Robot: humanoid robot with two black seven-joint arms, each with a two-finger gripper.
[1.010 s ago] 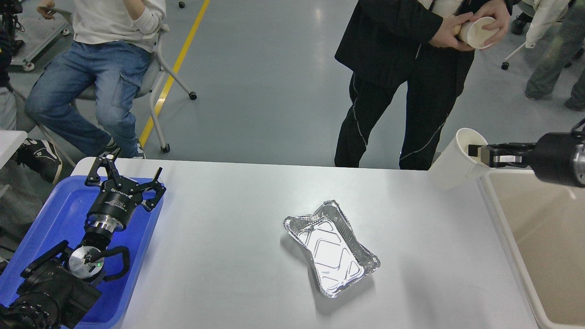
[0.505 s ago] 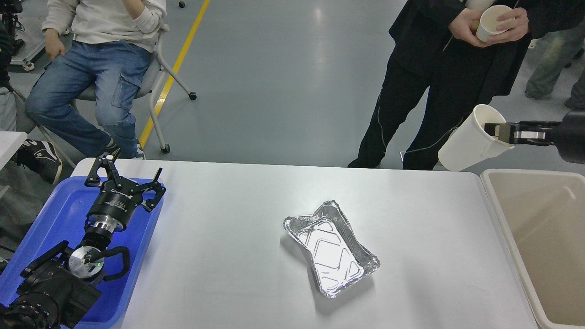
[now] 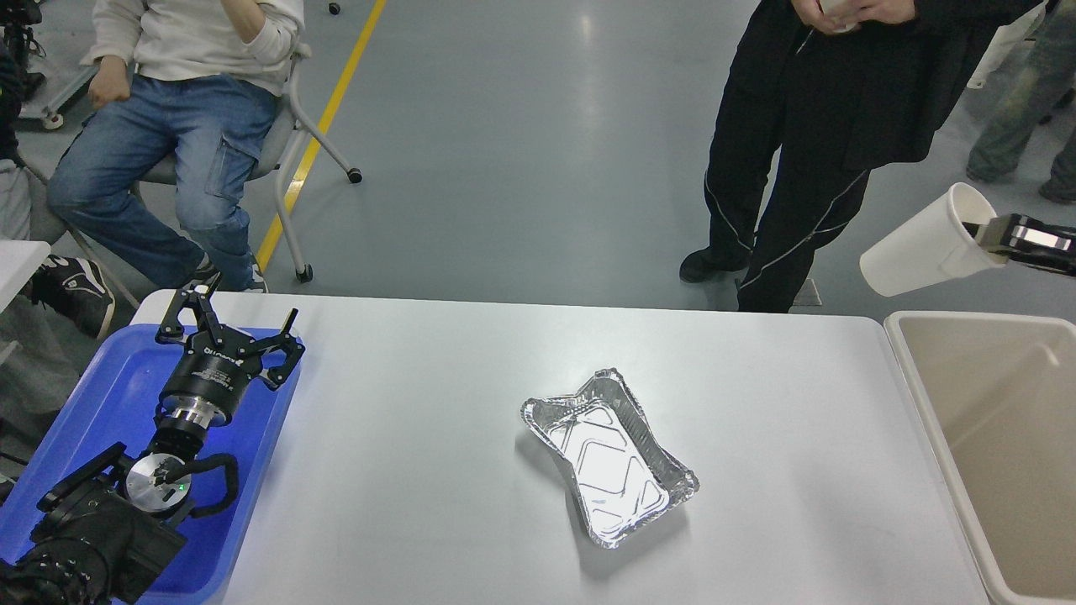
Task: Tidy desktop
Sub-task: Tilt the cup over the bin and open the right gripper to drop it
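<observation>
The white desktop [image 3: 437, 403] fills the lower view. A crumpled foil tray [image 3: 609, 455] lies on it, right of the middle. My right gripper [image 3: 979, 237] enters from the right edge, shut on the rim of a white paper cup [image 3: 920, 245], which it holds tilted in the air above the far end of the beige bin [image 3: 992, 437]. My left gripper [image 3: 231, 323] is open and empty above the blue tray [image 3: 109, 395] at the left.
A person in black [image 3: 824, 134] stands beyond the table's far edge. A seated person in jeans [image 3: 168, 126] is at the far left on a wheeled chair. The bin stands against the table's right edge.
My right gripper has lifted the paper cup and carried it up and to the right, off the table corner to above the bin. The standing person shifted right. My left arm has not moved.
</observation>
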